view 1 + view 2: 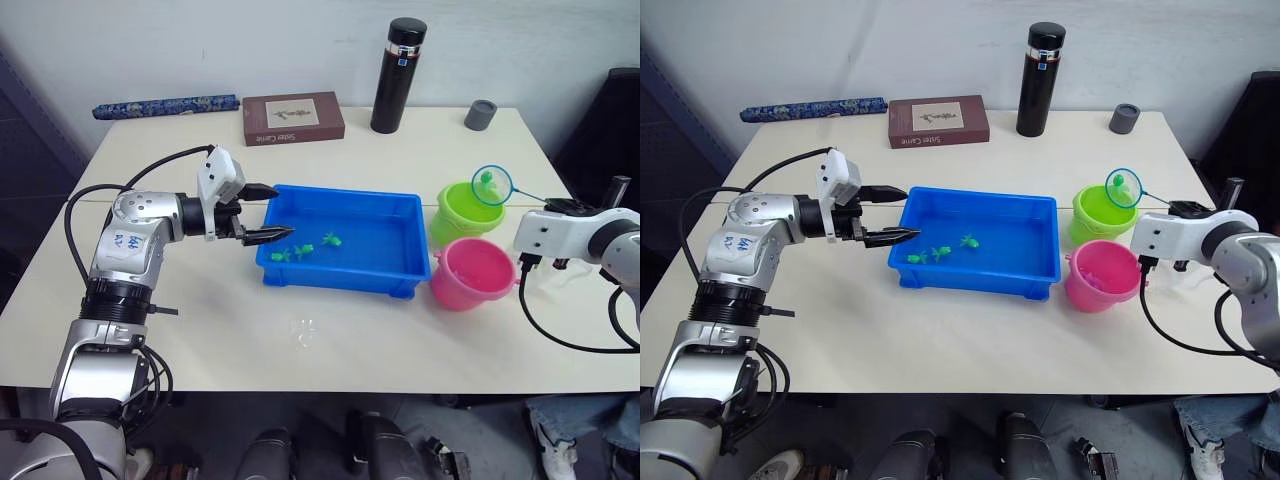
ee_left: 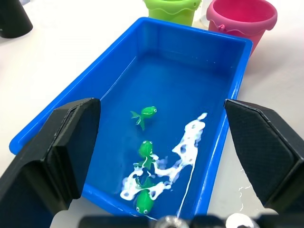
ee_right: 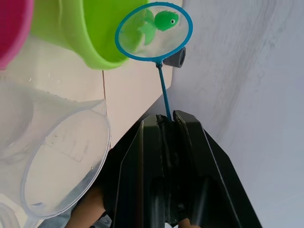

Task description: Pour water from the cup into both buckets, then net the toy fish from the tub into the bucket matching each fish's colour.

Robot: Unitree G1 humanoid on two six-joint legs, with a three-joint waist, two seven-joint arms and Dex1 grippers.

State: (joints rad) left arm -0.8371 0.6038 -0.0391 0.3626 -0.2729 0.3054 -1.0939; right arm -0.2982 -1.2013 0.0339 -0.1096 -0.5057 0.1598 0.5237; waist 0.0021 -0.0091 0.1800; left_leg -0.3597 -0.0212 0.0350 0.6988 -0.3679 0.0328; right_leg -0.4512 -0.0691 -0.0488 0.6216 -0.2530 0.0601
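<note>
The blue tub (image 1: 340,276) sits mid-table with three green toy fish (image 2: 148,112) in shallow water near its left end. My left gripper (image 1: 272,212) is open, held high at the tub's left end, pointing nearly level, with those fish beyond its fingertips. My right gripper (image 3: 168,121) is shut on the handle of the net (image 1: 491,184). The hoop hangs over the green bucket (image 1: 462,215) with a green fish (image 3: 164,20) in it. The pink bucket (image 1: 473,272) stands just in front of the green one. The clear cup (image 3: 61,161) stands by the buckets, close under my right gripper.
A tall black flask (image 1: 398,75), a grey cap (image 1: 481,114), a brown book (image 1: 292,118) and a rolled blue bundle (image 1: 165,106) line the table's far edge. A small wet patch (image 1: 303,330) lies in front of the tub.
</note>
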